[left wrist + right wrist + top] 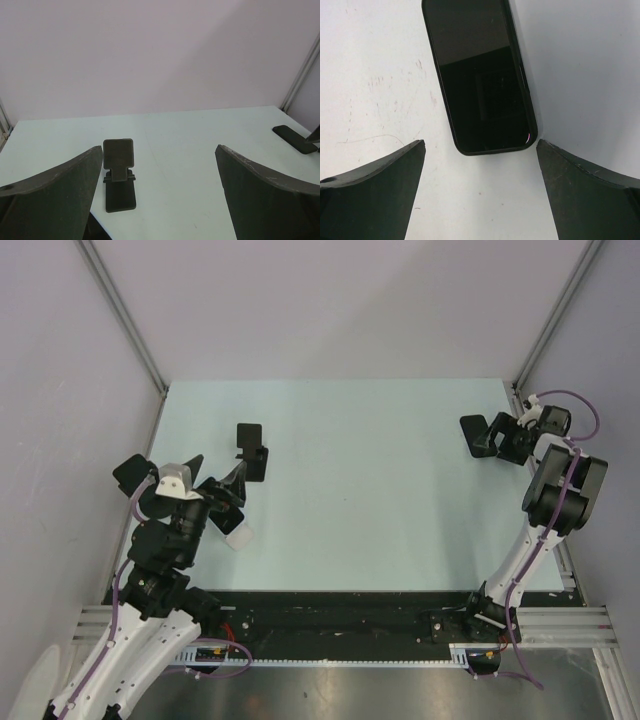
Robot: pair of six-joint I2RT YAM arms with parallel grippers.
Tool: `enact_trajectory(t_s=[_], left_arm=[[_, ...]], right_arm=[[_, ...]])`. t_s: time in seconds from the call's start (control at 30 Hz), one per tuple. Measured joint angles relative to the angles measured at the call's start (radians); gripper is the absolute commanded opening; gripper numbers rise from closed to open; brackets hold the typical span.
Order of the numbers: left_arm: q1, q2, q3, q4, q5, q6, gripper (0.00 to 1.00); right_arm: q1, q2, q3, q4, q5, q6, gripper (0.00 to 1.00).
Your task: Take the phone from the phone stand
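At the upper right of the overhead frame, the phone is lying flat on the pale bench, screen up. It is well apart from the phone stand, which is standing empty at centre left, so the removal is looking done. The right pincer is hanging just over the phone's near end with its fingers spread wide, holding nothing. The left pincer is likewise gaping empty, facing the bare stand.

The phone is looking like a stiff, slim slab with a glossy glass face, so it is probably going to feel dense and slippery, and liable to crack if dropped. Lying flat, it is offering only thin rounded edges. The best hold is across its narrow width, on the two long sides near the middle. A side button seems to be sitting on the right-hand edge, though the dark casing is making that hard to confirm.
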Motion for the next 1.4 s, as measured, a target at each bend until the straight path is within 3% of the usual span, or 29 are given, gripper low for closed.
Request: enact_trajectory(t_s=[0.23, 0.47, 0.7, 0.97, 1.4], left_arm=[[0.000, 0.000, 0.000, 0.000, 0.001, 0.000, 1.00], [0.000, 0.004, 0.000, 0.000, 0.003, -0.001, 1.00], [0.000, 0.053, 0.000, 0.000, -0.003, -0.011, 1.00], [0.000, 0.101, 0.003, -0.069, -0.137, -0.079, 1.00], [0.000, 0.080, 0.002, -0.318, -0.319, -0.212, 1.00]], right_arm=[[0.011, -0.090, -0.065, -0.016, 0.092, 0.047, 1.00], [0.068, -0.367, -0.189, 0.049, 0.136, 0.136, 1.00], [0.294, -0.650, -0.333, 0.212, 0.130, 0.184, 1.00], [0.626, -0.808, -0.509, 0.242, 0.151, 0.137, 1.00], [0.730, -0.956, -0.752, 0.256, 0.135, 0.126, 1.00]])
